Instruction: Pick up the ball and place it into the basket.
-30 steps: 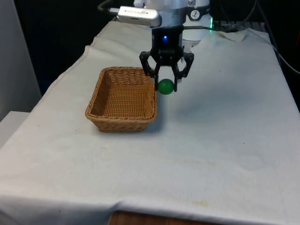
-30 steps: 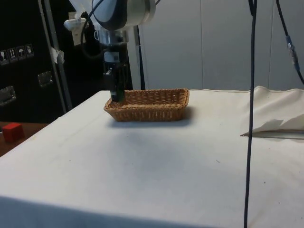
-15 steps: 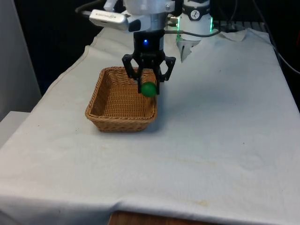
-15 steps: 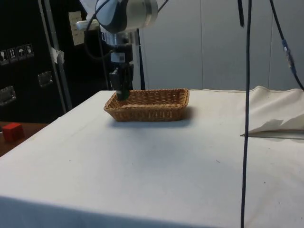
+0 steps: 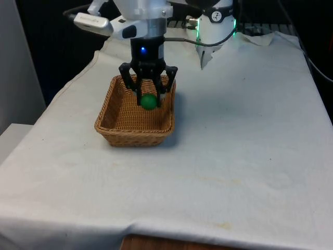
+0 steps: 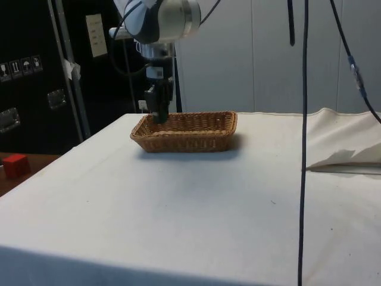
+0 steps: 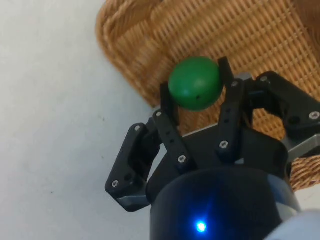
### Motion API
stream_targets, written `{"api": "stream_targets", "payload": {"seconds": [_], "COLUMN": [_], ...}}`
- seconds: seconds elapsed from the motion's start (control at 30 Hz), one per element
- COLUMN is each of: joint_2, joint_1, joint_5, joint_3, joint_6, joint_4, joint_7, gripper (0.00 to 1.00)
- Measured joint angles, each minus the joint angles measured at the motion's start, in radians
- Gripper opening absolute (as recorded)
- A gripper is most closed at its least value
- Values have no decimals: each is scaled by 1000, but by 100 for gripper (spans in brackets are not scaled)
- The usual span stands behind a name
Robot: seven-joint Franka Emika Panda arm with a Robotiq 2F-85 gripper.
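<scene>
A green ball (image 5: 149, 101) (image 7: 195, 83) is held between the black fingers of my gripper (image 5: 149, 100), which is shut on it. It hangs above the inside of a woven wicker basket (image 5: 120, 126), near the basket's rim on the front view's right. In the side view the gripper (image 6: 158, 116) hangs just over the basket (image 6: 190, 138), at its end nearest the dark cabinets. The wrist view has the ball over the basket's weave (image 7: 250, 35), close to a corner of the rim.
The basket sits on the white cloth (image 5: 234, 146) toward the front view's left. A crumpled fold of cloth (image 6: 351, 156) lies at the side view's right. Black cables (image 6: 303, 143) hang in front of the side camera. A red block (image 6: 15, 165) sits off the table.
My gripper has carried the ball toward the front view's left, from beside the basket's outer wall to above its inside. The basket has not moved.
</scene>
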Motion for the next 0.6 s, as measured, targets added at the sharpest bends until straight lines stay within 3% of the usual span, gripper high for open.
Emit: {"api": "stream_targets", "payload": {"seconds": [0.6], "joint_2": [138], "joint_1": [-35], "joint_5": [181], "joint_3": [-51], "joint_6": [-19], "joint_4": [76], "joint_7": [-131], "gripper": [3]}}
